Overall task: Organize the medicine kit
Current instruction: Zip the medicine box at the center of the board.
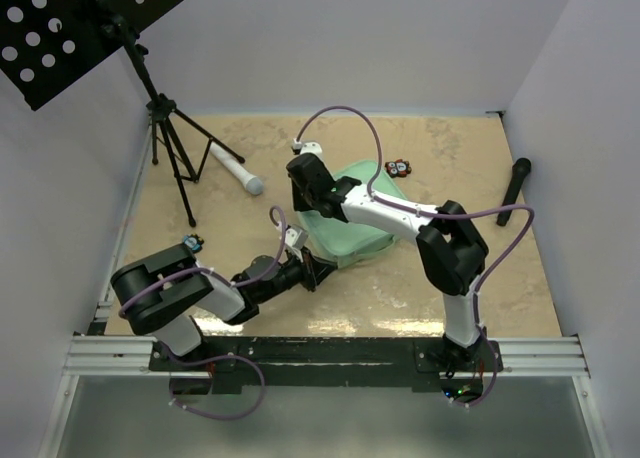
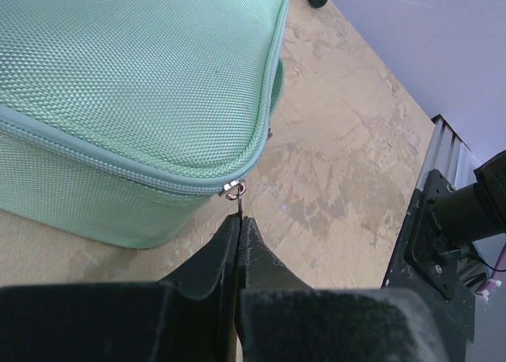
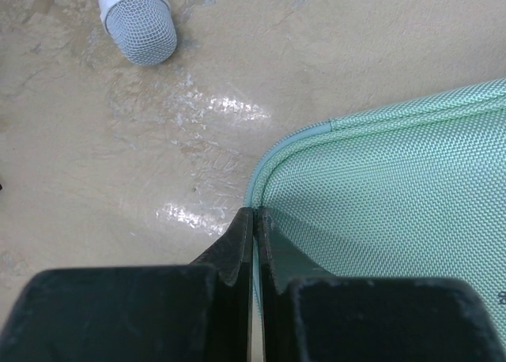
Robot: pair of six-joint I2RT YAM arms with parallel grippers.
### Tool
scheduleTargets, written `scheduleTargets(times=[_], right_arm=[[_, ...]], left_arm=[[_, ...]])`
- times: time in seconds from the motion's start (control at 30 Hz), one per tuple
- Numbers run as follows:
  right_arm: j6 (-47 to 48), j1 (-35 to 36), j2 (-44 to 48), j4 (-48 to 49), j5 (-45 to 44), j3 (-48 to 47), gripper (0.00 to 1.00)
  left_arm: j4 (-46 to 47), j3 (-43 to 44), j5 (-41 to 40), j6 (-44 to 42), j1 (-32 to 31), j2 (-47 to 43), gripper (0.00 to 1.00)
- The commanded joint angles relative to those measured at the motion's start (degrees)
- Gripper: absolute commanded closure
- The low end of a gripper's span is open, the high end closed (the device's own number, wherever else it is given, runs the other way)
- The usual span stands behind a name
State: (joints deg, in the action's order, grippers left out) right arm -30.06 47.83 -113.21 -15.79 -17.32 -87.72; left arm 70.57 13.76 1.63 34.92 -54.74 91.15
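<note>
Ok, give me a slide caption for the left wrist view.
Left gripper shut on the zipper pull at a corner of the mint-green medicine kit.

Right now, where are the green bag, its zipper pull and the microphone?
medicine kit [image 2: 142, 69], left wrist view, on its top fabric.
zipper pull [image 2: 234, 190], left wrist view, on the metal ring.
microphone [image 3: 142, 32], right wrist view, on its grey mesh head.

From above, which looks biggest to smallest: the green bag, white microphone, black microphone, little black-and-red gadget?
1. Green medicine kit: biggest by far, even partly hidden.
2. White microphone and black microphone: these look about the same, so it's a tie.
3. Black-and-red gadget: smallest.
</note>
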Motion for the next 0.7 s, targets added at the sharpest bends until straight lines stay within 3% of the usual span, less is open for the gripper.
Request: scheduleTargets(times=[0.0,0.37,0.6,0.67], right_arm=[[-1.05,-2.31,-2.19,-0.21,-0.70,2.64,1.00],[-1.14,-2.57,-1.93,0.50,0.01,4.49,1.00],[-1.14,-3.45,3.33,0.50,0.44,5.02,1.00],[-0.70,-3.54,5.62,0.50,0.71,4.93,0.85]], left_arm=[[11.79,4.25,6.46,1.21,-3.53,1.21,1.00],[11.61,8.74,8.48,0.15,-3.88,5.96,1.00],[12.84,3.83,5.58,0.50,-3.62,3.69,1.00],[12.67,1.90,4.44,0.50,-3.27,2.11,1.00]])
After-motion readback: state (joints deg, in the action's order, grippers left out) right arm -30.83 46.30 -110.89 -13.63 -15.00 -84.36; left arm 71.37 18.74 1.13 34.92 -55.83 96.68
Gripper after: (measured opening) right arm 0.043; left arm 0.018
